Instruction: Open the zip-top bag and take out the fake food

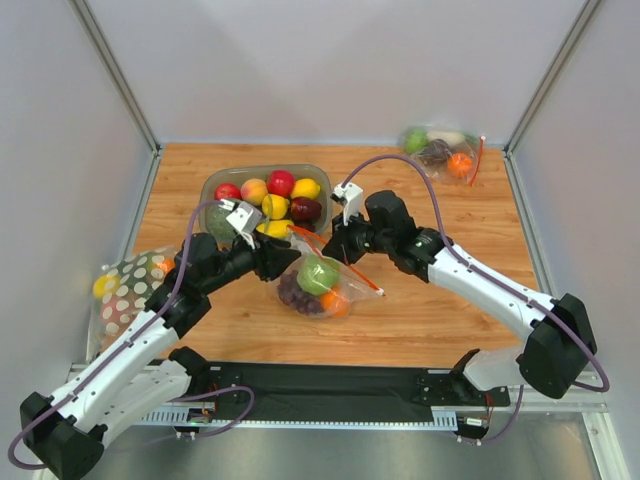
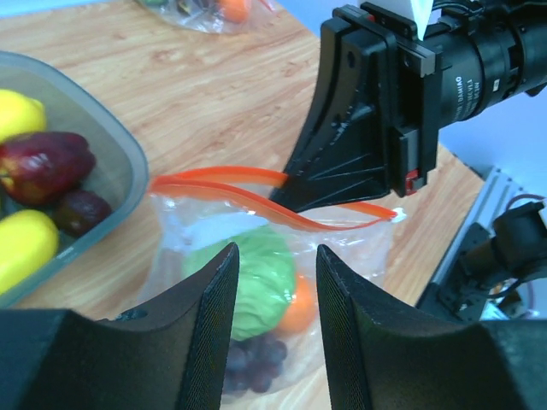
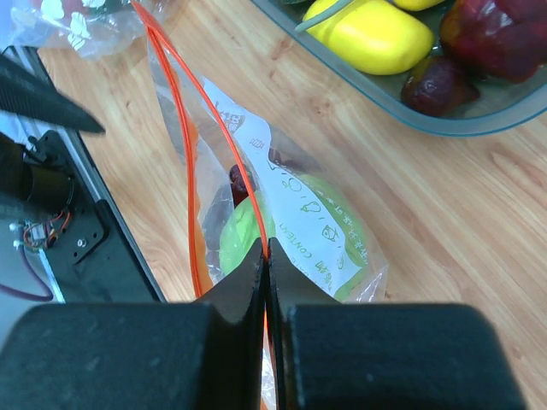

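Your right gripper [image 3: 267, 248] has both fingers pressed together, pinching the orange-red zip strip [image 3: 175, 128] of the one crinkly clear zip-top bag [image 1: 318, 282] mid-table, just beside the bowl [image 1: 215, 180]; your left gripper [image 2: 273, 256] is spread above it, holding nothing; three plastic pieces inside: round green fruit [image 1: 318, 273], knobbly purple grape bunch [image 1: 294, 293], small orange [image 1: 334, 302], half hidden.

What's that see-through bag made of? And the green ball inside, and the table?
The zip-top bag looks like thin clear plastic: shiny, crinkled, see-through. The green fruit seems smooth plastic, though the bag blurs it. The table looks like wood, showing grain lines.
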Action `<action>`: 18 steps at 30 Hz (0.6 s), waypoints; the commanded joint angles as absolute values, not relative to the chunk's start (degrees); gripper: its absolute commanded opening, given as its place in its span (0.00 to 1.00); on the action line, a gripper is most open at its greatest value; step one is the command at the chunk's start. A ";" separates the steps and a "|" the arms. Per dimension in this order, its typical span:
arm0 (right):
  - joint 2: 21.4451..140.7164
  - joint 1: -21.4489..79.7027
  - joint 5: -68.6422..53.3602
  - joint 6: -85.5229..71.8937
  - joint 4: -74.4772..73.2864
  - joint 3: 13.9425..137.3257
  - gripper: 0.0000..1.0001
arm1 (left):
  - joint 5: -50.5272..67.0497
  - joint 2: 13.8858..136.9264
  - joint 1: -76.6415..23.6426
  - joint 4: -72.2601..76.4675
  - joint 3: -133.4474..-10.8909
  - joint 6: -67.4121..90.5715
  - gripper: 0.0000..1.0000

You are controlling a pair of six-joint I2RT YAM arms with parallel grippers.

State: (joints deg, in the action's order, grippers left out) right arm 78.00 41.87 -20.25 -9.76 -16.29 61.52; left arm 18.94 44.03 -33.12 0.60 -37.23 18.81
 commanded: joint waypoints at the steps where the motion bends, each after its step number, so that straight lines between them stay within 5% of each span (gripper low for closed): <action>1: 76.46 42.01 -16.52 -11.51 -13.80 63.55 0.00 | 16.45 46.31 -36.54 0.44 -39.90 26.36 0.49; 18: 73.39 46.14 -12.57 -9.40 -13.01 61.17 0.00 | 7.74 56.16 -41.66 0.88 -42.28 35.68 0.66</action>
